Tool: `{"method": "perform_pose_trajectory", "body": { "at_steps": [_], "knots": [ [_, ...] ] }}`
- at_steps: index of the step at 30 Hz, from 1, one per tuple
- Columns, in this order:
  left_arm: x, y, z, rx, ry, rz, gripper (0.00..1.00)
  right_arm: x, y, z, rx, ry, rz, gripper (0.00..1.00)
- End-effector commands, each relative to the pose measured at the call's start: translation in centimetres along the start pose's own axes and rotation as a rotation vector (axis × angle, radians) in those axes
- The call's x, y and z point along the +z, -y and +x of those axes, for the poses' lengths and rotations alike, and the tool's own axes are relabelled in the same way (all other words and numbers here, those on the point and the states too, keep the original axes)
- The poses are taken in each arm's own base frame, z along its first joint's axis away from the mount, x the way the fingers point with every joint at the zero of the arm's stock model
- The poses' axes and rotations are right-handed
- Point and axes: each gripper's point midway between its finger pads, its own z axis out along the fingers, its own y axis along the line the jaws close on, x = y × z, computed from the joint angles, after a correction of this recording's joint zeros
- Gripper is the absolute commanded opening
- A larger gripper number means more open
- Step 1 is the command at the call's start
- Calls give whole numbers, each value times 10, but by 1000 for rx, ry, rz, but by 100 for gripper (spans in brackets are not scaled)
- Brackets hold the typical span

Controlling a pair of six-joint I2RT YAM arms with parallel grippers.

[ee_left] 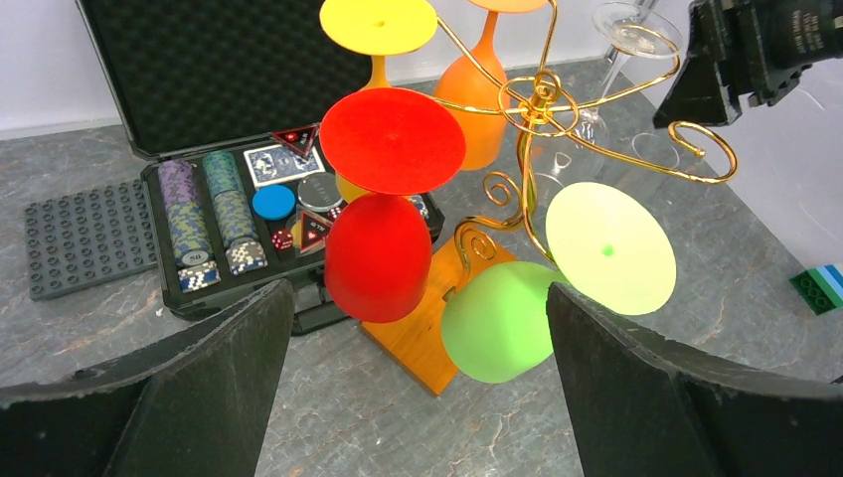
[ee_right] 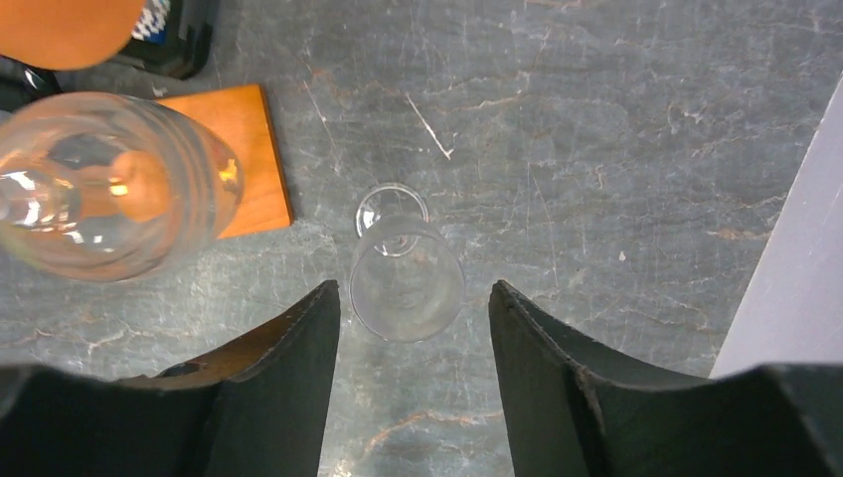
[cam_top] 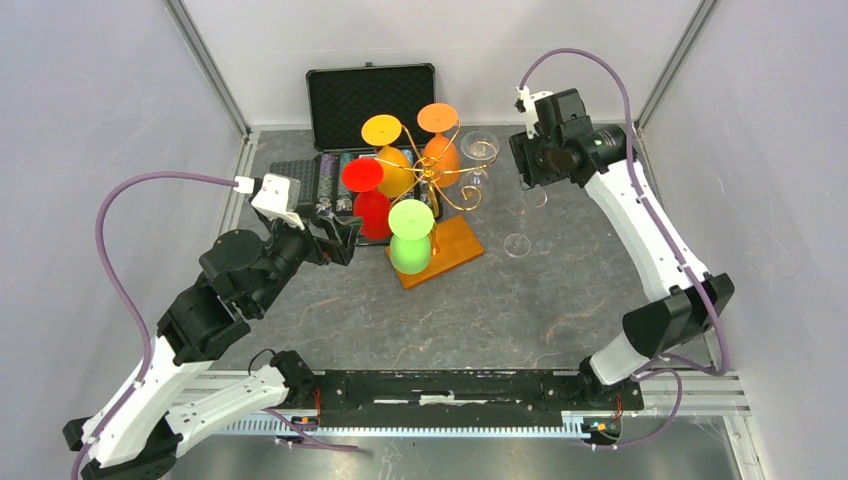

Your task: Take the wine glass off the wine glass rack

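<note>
The wine glass rack (cam_top: 437,180) is a golden wire stand on an orange-brown wooden base (cam_top: 452,248). Yellow, orange, red (ee_left: 378,256) and green (ee_left: 495,320) glasses hang on it upside down, and a clear one (ee_right: 99,189) hangs on its right side. A second clear wine glass (ee_right: 406,276) stands upright on the table right of the rack, foot (cam_top: 517,245) down. My right gripper (ee_right: 414,290) hovers above it, open, its fingers clear of the rim. My left gripper (ee_left: 420,293) is wide open and empty, left of the rack, facing the red and green glasses.
An open black case (cam_top: 370,100) of poker chips (ee_left: 209,224) lies behind and left of the rack. A dark grey studded plate (ee_left: 84,243) lies beside it. A small green and blue brick (ee_left: 823,288) sits at the right. Walls enclose the table on three sides.
</note>
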Motion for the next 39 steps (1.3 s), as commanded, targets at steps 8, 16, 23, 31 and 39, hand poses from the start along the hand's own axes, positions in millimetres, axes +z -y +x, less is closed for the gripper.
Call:
{"method": "perform_pose_trajectory", "body": {
  "at_steps": [8,16,23,31,39],
  "knots": [
    [-1,27,-13,-46,5,126,100,-75,-25,-17,161,529,-204,80],
    [7,62,-14,-150,-54,255,100,-141,-71,-26,393,810,-598,82],
    [17,63,-16,-148,-24,242,100,-147,-47,-50,824,857,-605,76],
    [18,55,-19,-119,7,210,100,-121,-51,-85,931,784,-612,71],
    [15,49,-20,-100,28,197,100,-111,-56,-112,950,818,-673,61]
  ]
}}
